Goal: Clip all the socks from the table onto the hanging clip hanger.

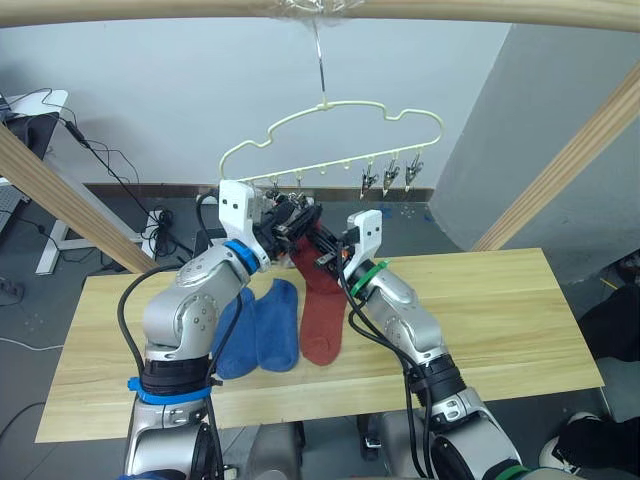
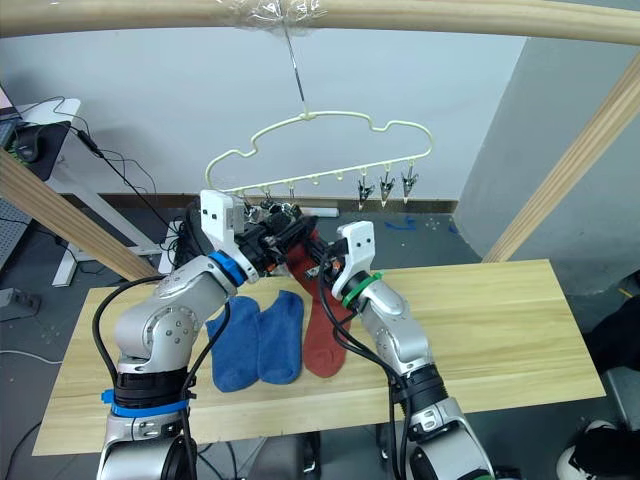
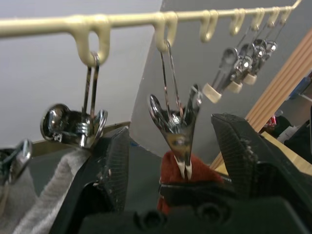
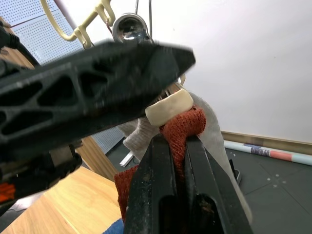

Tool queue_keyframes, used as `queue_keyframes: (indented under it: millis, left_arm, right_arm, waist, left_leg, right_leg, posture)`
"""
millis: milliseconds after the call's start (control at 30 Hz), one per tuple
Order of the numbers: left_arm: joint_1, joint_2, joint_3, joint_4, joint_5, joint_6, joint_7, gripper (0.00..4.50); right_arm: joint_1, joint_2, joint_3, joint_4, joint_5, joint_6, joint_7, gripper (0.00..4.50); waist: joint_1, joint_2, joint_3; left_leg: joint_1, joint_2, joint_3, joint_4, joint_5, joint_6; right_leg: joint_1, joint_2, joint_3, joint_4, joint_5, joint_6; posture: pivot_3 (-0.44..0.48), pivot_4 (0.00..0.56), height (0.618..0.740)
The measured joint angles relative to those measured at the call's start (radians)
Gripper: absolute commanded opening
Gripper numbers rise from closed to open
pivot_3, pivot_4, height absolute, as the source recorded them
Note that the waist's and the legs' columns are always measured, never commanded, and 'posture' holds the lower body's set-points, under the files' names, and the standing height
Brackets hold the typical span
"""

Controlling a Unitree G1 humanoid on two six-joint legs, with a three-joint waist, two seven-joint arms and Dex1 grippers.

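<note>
Two arms were up over the desk point(image 1: 500, 310), which was the biggest thing around, a wide top of light wood planks. Above it hung the clip hanger point(image 1: 330, 130), pale yellow-green wire on its hook from a round wooden pole point(image 1: 480, 10), with three clips bunched near its right end and more toward the left.

Down on the desk lay two blue socks point(image 1: 262, 328) side by side, touching each other. Just right of them a rust-red sock point(image 1: 322, 325) lay on the wood, and a second rust-red sock point(image 1: 308, 258) was lifted off the desk, hanging down from where both pincers met under the hanger's left clips.

The right pincer point(image 4: 178, 146) was clenched on the cuff of that lifted sock, red fabric squeezed between its fingers. The left pincer point(image 3: 170, 156) was spread wide, its fingers on either side of a metal clip point(image 3: 176, 129) hanging from the hanger bar, with the red cuff right at the clip's tip. A light grey sock point(image 3: 46, 200) hung from the neighbouring clip.
</note>
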Motion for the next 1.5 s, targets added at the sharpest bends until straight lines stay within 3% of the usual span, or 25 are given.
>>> queue_keyframes:
  millis: [500,1500]
  left_arm:
    - [0.123,0.112,-0.03,-0.108,0.003,-0.003,-0.109,2.88]
    - [0.128,0.108,-0.041,-0.107,0.025,-0.024,-0.104,2.88]
  right_arm:
    - [-0.007,-0.003,0.008,0.0,-0.024,0.037,-0.018,0.0]
    - [-0.007,-0.003,0.019,0.0,-0.045,0.062,-0.028,0.0]
  waist:
    - [0.001,0.0,0.0]
    - [0.001,0.0,0.0]
  left_leg:
    - [0.0,0.0,0.0,0.0,0.0,0.0]
    - [0.0,0.0,0.0,0.0,-0.002,0.003]
  right_leg:
    - [0.0,0.0,0.0,0.0,0.0,0.0]
    - [0.0,0.0,0.0,0.0,0.0,0.0]
  posture:
    - [-0.129,0.264,0.74]
    - [-0.13,0.264,0.74]
